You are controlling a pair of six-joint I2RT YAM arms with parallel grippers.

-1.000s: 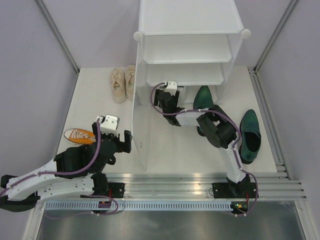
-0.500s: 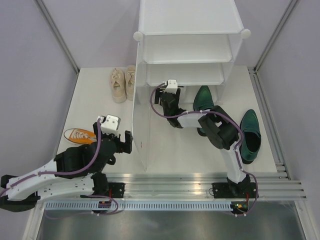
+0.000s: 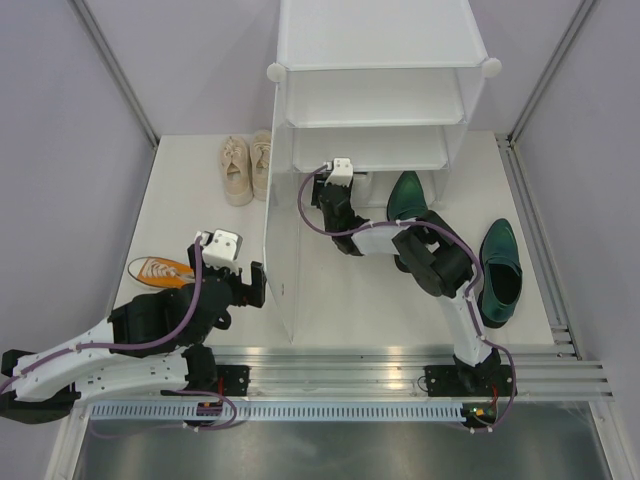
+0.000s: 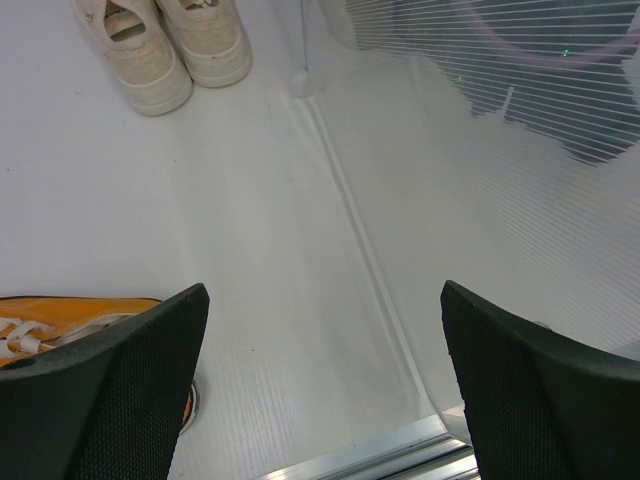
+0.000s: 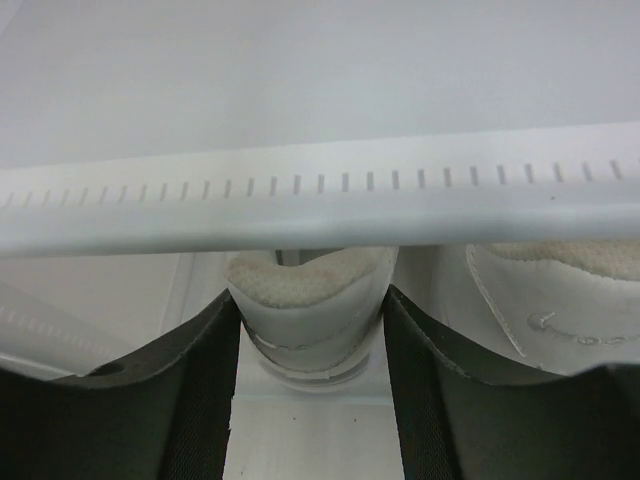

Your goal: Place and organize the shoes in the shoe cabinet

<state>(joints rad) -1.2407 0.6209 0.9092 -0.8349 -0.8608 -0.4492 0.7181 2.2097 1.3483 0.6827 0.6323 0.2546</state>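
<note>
My right gripper (image 5: 310,345) reaches into the bottom tier of the white shoe cabinet (image 3: 380,60) and is shut on the heel of a white sneaker (image 5: 310,300), fingers against both its sides. The second white sneaker (image 5: 545,290) stands just to its right. A shelf edge (image 5: 320,190) hides both shoes' fronts. One dark green heel (image 3: 405,195) lies at the cabinet's front, the other (image 3: 500,272) to the right. My left gripper (image 4: 325,390) is open and empty, high beside the cabinet's left panel. One orange sneaker (image 4: 60,320) lies left of it. The cream sneakers (image 4: 160,40) stand further back.
The translucent side panel (image 4: 480,200) of the cabinet runs along the right of my left gripper. An aluminium rail (image 3: 400,360) edges the near side of the white floor. Grey walls close in left and right.
My right gripper has risen slightly in the cabinet's bottom tier and closed on the white sneaker. The left arm has not moved.
</note>
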